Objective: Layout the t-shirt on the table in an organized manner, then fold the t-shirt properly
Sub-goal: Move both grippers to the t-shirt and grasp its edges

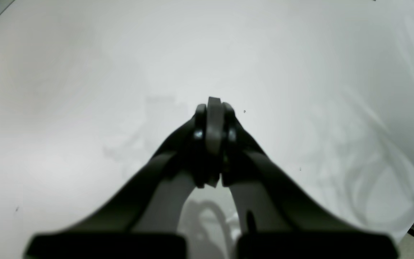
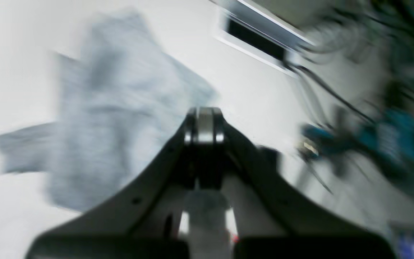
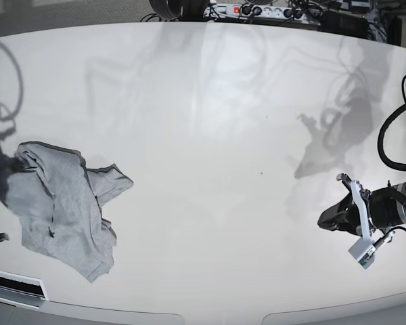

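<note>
White table (image 3: 210, 122), one crumpled t-shirt (image 3: 61, 203)

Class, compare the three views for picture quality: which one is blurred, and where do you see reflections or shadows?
Right wrist view: motion-smeared, the t-shirt and cables streaked. Left wrist view: the shut left pincer soft, faint reflections on the table. Base view: sharp, bowed at its edges, with dark arm shadows on the glossy table.

No text, label, brand, number or sign can be read in any view. The t-shirt (image 3: 62, 203) lies crumpled with only plain grey cloth showing, and the right wrist view is too blurred to show any lettering.
</note>
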Action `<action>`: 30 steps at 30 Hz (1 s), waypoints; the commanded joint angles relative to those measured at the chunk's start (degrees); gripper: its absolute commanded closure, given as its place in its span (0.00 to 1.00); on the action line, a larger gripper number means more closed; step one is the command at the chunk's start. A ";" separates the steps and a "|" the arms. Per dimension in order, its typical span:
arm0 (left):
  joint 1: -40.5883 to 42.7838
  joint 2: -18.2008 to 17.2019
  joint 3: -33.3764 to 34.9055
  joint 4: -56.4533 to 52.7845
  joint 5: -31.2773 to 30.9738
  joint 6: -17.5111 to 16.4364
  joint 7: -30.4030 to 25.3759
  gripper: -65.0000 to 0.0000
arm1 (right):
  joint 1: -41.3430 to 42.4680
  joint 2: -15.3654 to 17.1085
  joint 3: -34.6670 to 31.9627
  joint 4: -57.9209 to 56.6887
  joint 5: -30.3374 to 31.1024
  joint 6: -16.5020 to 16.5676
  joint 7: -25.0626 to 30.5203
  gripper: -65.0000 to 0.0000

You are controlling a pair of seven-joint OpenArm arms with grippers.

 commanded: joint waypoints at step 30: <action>-1.25 -1.11 -0.79 0.68 0.15 0.92 -0.33 1.00 | -1.99 -44.26 -0.85 -45.97 -15.43 19.78 16.83 1.00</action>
